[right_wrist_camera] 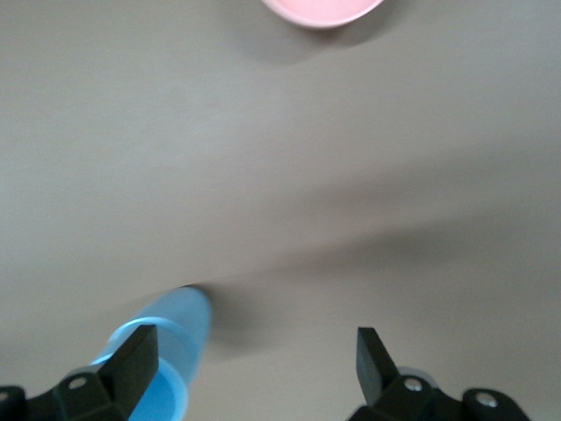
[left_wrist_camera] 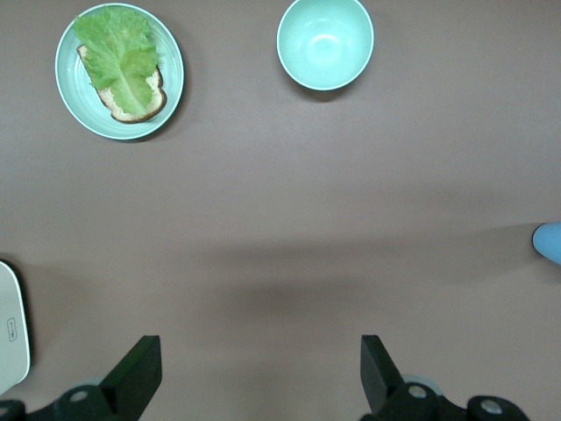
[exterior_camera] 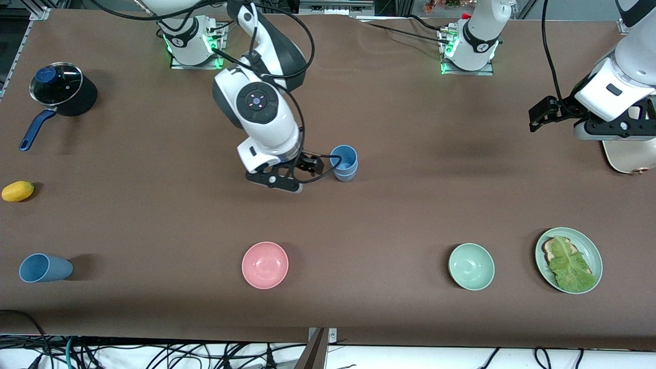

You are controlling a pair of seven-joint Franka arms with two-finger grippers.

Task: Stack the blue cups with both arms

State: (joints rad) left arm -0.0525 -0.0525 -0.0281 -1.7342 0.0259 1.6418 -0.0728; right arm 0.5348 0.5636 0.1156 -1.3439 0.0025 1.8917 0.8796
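Two bright blue cups [exterior_camera: 344, 163], one stacked in the other, stand upright near the middle of the table. My right gripper [exterior_camera: 306, 166] is well above the table, open and empty. In the right wrist view the cups sit at one finger [right_wrist_camera: 131, 361], outside the gap of the right gripper [right_wrist_camera: 250, 364]. A duller slate-blue cup [exterior_camera: 45, 268] lies on its side near the front edge at the right arm's end. My left gripper [exterior_camera: 544, 114] hangs open and empty over bare table at the left arm's end, and its wrist view [left_wrist_camera: 259, 373] shows the bright cups' edge [left_wrist_camera: 549, 242].
A pink bowl [exterior_camera: 265, 265], a mint bowl [exterior_camera: 471, 266] and a mint plate [exterior_camera: 593, 251] with bread and lettuce sit along the front. A lidded black pot [exterior_camera: 60, 88] and a yellow fruit [exterior_camera: 18, 190] are at the right arm's end. A cream object [exterior_camera: 629, 158] lies under the left arm.
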